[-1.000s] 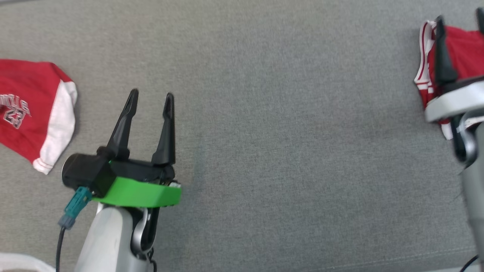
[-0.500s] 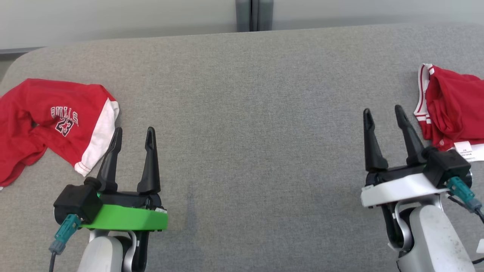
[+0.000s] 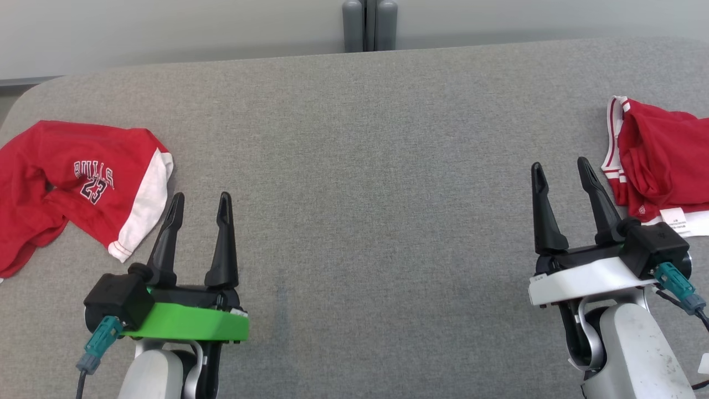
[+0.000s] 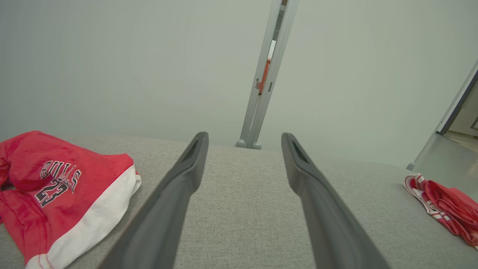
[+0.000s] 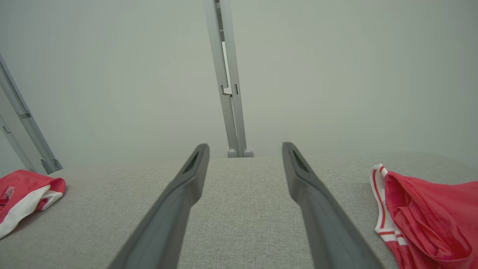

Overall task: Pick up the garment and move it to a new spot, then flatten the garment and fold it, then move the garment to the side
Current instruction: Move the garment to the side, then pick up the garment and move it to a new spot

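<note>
Lying near the spread left tool (image 3: 201, 197), the garment (image 3: 55, 166) reads "BULLS 23"; right tool (image 3: 559, 163) likewise spread.

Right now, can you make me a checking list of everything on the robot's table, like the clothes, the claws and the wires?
Surface: grey fabric tabletop, bare across the middle.
Job's things: red Bulls 23 garment crumpled at the left edge; red garment with white striped trim bunched at the right edge, white label showing.
Clutter: nothing seen.
Grippers: left gripper and right gripper both open and empty, fingers clear of both garments.
Cables: left teal connector with a dark cable; right teal connector with a dark cable.
Surroundings: pale wall and grey post behind the table.
</note>
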